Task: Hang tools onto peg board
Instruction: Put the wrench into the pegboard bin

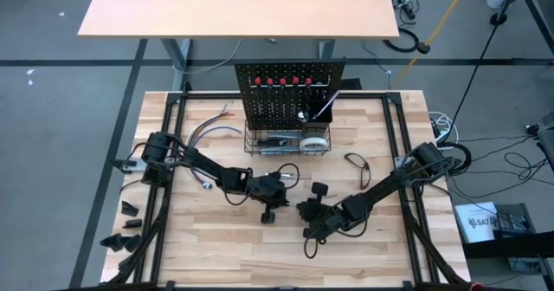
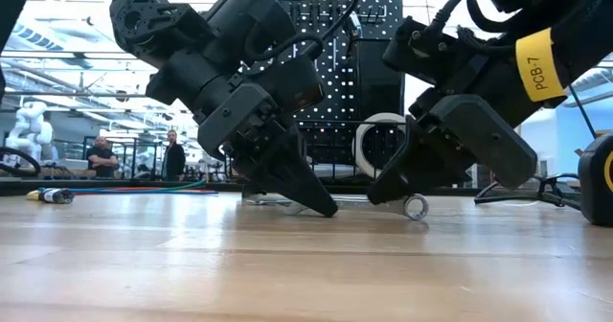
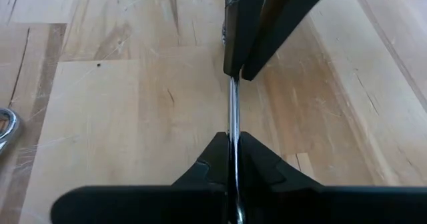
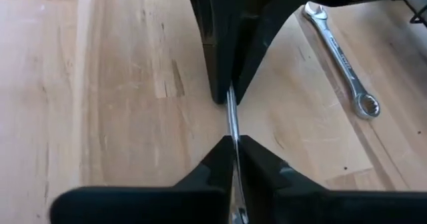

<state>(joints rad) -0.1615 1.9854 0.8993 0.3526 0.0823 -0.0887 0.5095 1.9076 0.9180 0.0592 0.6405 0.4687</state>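
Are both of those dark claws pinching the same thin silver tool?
Yes: in the left wrist view the left end effector and right end effector grip the shaft of one thin silver wrench.

From my station I can't name the thin silver tool pinched edge-on between both grippers, its shaft held in the dark fingers, and a ring-ended silver tool is cut off.

I see the peg board upright, black, perforated, red-handled screwdrivers hung along its top. White tape roll sits in its basket. In front of it, one silver wrench lies flat; another wrench is held on edge.
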